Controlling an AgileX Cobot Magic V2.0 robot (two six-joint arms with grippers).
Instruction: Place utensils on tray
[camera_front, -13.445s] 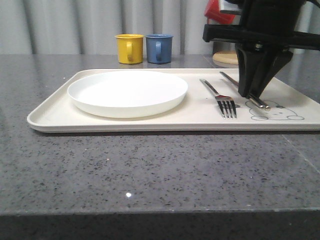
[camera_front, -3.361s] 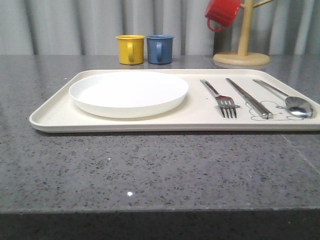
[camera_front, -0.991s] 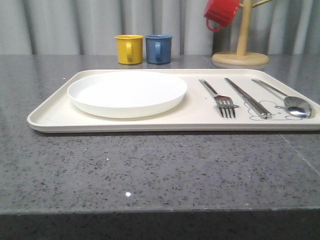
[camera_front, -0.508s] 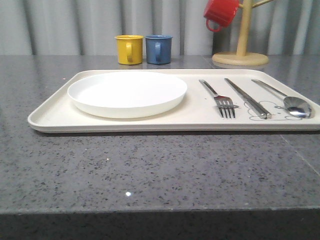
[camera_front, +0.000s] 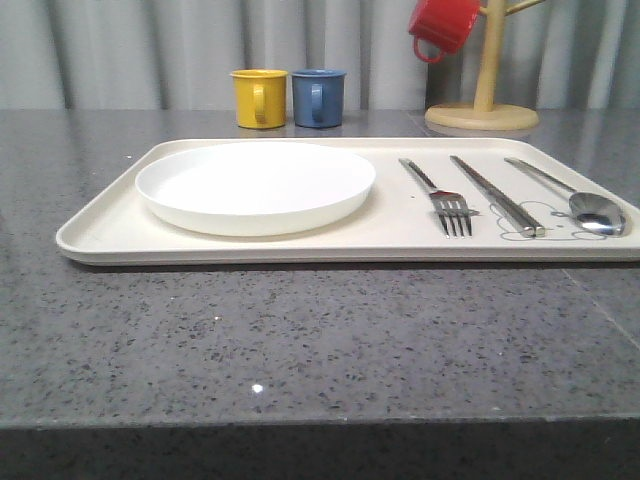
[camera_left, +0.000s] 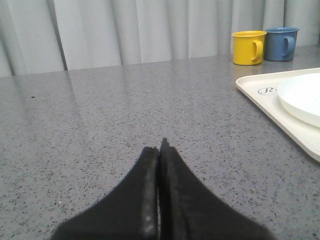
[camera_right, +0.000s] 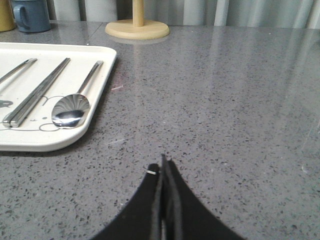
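Since earliest frame: right arm gone from over tray (camera_front: 100, 235); spoon (camera_front: 597, 211) added beside chopsticks (camera_front: 495, 193). Fork (camera_front: 448, 205), chopsticks, spoon lie side by side on tray's right part, right of white plate (camera_front: 255, 185). Left gripper (camera_left: 159, 150) fingers pressed together, empty, over bare countertop (camera_front: 320, 340). Right gripper (camera_right: 163, 167) fingers together, empty, beside tray edge near spoon.

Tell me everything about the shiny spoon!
The spoon is slim, silver metal with a long straight handle and a round bowl that mirrors the light. It lies flat on the cream tray, bowl toward the camera in the front view, handle pointing back. It rests over the grey rabbit drawing, just right of the chopsticks, not touching them. No claw holds it.
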